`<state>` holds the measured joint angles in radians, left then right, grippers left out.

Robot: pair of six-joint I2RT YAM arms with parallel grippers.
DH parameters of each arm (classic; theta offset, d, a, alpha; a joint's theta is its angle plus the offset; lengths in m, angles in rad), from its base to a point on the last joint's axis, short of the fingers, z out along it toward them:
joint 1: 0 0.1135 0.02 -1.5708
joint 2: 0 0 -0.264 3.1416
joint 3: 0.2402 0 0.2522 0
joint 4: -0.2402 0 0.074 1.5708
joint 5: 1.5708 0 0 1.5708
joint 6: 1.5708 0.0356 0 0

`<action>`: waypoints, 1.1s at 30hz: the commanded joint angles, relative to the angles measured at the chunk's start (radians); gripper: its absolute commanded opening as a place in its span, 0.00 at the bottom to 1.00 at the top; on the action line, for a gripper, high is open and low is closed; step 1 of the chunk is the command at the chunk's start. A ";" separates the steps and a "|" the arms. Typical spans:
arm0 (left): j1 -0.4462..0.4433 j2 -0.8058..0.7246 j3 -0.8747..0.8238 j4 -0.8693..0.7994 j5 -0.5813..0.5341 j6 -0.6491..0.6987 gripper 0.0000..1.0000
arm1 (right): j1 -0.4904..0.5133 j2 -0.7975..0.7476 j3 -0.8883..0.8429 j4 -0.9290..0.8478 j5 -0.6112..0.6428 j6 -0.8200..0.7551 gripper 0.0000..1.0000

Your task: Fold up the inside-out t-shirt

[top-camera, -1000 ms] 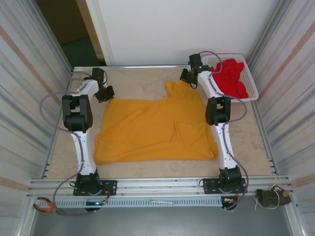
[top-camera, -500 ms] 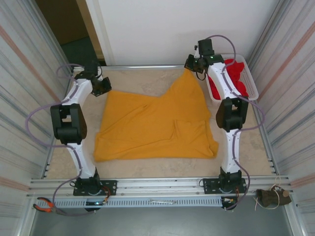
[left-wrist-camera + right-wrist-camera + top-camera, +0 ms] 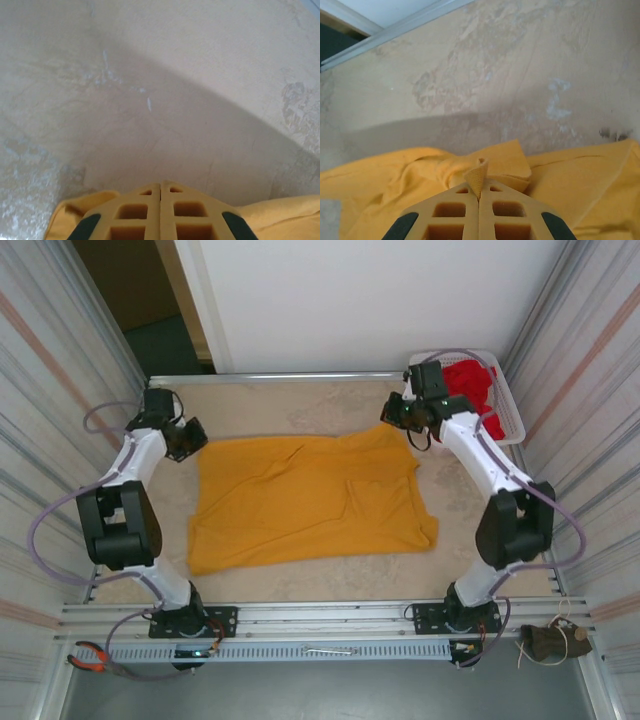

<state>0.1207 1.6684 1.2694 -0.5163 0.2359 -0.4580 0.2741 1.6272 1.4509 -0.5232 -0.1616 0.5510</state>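
Spreading step: the t-shirt [image 3: 310,505] lies near flat but wrinkled, mid-desk [image 3: 280,405]. The right fingers [image 3: 505,210] pinch a tuft at its far right corner. The left fingers [image 3: 132,212] are pressed together at the far left corner, apparently gripping cloth. Next, probably: let go, then grasp an edge for the first fold.

1. t-shirt [image 3: 310,500]: plain mustard-yellow, with creases shading to a darker gold.
2. table [image 3: 300,405]: pale beige, mottled with whitish and grey-brown blotches, like marble.
3. basket [image 3: 513,405]: white lattice. The garments [image 3: 470,385] in it are bright red.
4. left arm [image 3: 140,455] and right arm [image 3: 480,455]: white shells with black joints. The cables [image 3: 45,510] are pale lilac.
5. left gripper [image 3: 160,186] and right gripper [image 3: 479,189]: ochre-yellow grid-patterned fingers, dark green at the outer edges.
6. side walls [image 3: 50,360]: grey and ribbed, with a faint reddish stripe.
7. pliers [image 3: 88,660]: orange-red handles.
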 commanded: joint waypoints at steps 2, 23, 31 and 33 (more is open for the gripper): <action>0.021 -0.092 -0.085 0.024 0.020 -0.056 0.00 | 0.024 -0.170 -0.141 0.041 0.072 0.044 0.00; 0.133 -0.263 -0.436 0.103 0.123 -0.200 0.00 | 0.171 -0.485 -0.573 0.050 0.266 0.177 0.00; 0.147 -0.351 -0.525 0.104 0.076 -0.212 0.51 | 0.260 -0.586 -0.715 -0.026 0.430 0.273 0.43; 0.146 -0.381 -0.505 0.097 0.071 -0.209 0.57 | 0.225 -0.603 -0.707 -0.026 0.395 0.256 0.46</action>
<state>0.2592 1.3655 0.7418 -0.4252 0.3286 -0.6659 0.5274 1.0836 0.7300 -0.5297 0.1810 0.7784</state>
